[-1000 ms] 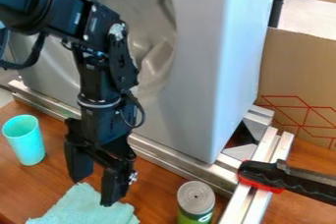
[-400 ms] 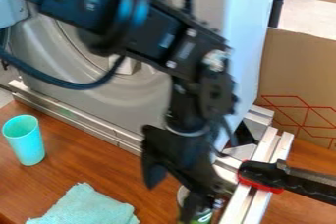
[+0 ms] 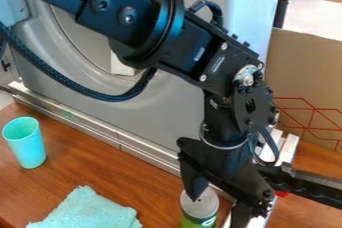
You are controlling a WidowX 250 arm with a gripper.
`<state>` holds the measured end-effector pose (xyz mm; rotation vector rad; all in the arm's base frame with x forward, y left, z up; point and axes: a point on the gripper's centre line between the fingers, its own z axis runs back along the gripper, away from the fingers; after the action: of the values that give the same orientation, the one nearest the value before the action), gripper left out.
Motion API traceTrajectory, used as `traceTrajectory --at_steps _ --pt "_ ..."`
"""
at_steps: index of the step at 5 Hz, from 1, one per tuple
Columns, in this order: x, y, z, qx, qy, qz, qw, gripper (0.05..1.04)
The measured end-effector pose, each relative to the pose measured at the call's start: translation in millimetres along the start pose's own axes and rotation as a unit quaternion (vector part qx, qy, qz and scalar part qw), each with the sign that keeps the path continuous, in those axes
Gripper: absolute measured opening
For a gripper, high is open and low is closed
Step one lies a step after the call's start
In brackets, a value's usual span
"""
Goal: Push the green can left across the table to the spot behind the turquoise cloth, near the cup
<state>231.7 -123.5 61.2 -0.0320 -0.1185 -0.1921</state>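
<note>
The gripper (image 3: 217,207) hangs at the lower right over the table, its two fingers spread and open. Just below it stands a can (image 3: 199,218) with a silver top and a green side, upright by the table's front. One finger overlaps the can's top from this angle; whether they touch I cannot tell. A folded turquoise cloth (image 3: 90,211) lies flat to the left of the can. Farther left, a turquoise cup (image 3: 25,144) stands with its mouth up.
A large grey panelled casing (image 3: 160,117) rises behind the table, with a metal rail (image 3: 100,133) along its foot. A black tool handle (image 3: 310,183) lies over metal bars at the right. Cardboard (image 3: 307,72) stands behind.
The arm and open gripper have swung right, from above the cloth to over the can and the metal bars. Cup, cloth and can have stayed where they were.
</note>
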Motion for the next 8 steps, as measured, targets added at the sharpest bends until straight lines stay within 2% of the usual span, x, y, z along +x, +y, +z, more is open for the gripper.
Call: traceTrajectory --at_steps 1,2,4,6,8 --pt "5 -5 -16 -0.012 -0.003 -0.012 0.9999 1.001" --pt "11 -7 -26 -0.010 -0.001 -0.014 0.9998 1.001" --pt "21 -14 -28 -0.029 -0.021 -0.029 0.9989 1.001" --pt "22 -15 -25 -0.018 -0.014 -0.016 0.9996 1.001" --pt "24 -25 -28 -0.026 -0.005 -0.021 0.9994 1.001"
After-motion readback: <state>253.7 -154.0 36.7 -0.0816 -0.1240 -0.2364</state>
